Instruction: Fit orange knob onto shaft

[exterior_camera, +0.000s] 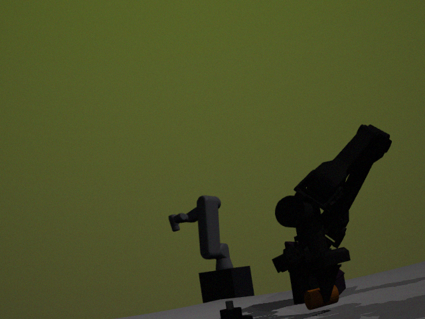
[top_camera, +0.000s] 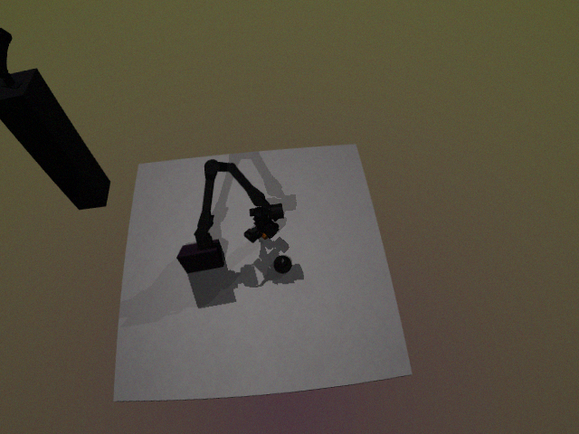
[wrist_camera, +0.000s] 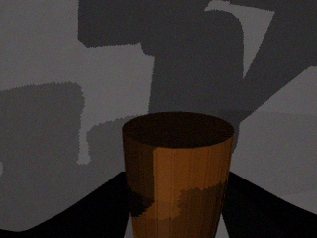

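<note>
The orange knob (top_camera: 264, 235) (exterior_camera: 312, 298) (wrist_camera: 180, 174) is between the fingers of my gripper (top_camera: 264, 234) (exterior_camera: 321, 297) (wrist_camera: 174, 180), which is shut on it. In the exterior view the knob lies sideways in the fingers, low over the table. In the wrist view one round end shows dark, with no hole visible on it. The dark round pedestal (top_camera: 282, 266) (exterior_camera: 230, 313) stands apart from the knob, to the left of the gripper in the exterior view. Its shaft (top_camera: 282, 260) (exterior_camera: 229, 304) stands upright and bare. The shaft's flat side cannot be made out.
My arm's base box (top_camera: 201, 258) stands on the pale table (top_camera: 327, 326), left of the pedestal in the top view. A second, grey arm (exterior_camera: 209, 228) stands on a dark box (exterior_camera: 216, 286) (top_camera: 56, 145) beyond the table. Arm shadows fall around the pedestal.
</note>
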Tool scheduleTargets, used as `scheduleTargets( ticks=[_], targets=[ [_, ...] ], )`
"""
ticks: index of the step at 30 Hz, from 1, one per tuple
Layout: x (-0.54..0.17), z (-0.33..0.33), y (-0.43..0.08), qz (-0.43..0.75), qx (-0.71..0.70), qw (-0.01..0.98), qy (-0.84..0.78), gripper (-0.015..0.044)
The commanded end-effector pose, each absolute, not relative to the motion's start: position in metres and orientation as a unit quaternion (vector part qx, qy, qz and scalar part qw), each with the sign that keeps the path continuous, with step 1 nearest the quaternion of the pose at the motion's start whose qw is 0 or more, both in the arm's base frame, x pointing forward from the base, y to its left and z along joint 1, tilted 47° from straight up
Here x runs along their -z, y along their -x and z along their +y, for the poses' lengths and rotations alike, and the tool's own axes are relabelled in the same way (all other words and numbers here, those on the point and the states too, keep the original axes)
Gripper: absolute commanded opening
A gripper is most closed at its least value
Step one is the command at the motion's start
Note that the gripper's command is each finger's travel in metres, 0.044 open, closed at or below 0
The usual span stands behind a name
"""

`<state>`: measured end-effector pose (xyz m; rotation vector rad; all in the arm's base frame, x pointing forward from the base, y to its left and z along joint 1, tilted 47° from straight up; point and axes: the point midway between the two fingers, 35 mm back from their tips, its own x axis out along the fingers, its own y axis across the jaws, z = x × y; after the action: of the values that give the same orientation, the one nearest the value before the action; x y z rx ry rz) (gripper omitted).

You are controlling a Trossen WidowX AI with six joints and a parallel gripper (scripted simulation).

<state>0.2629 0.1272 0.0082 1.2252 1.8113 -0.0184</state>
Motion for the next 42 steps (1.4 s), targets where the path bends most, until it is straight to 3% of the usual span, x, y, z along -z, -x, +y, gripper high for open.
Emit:
scheduleTargets(
  ticks=[1,29,42],
  targets=[
    [-0.0093,0.1261,-0.2647,0.733,-0.034,0.488,-0.473,0.0179],
    [-0.0093,0.1261,-0.2647,0.686,-0.261,0.611,-0.297,0.0179],
    [-0.0093,0.1261,-0.2647,0.611,-0.407,0.662,-0.154,0.0179]
  ],
)
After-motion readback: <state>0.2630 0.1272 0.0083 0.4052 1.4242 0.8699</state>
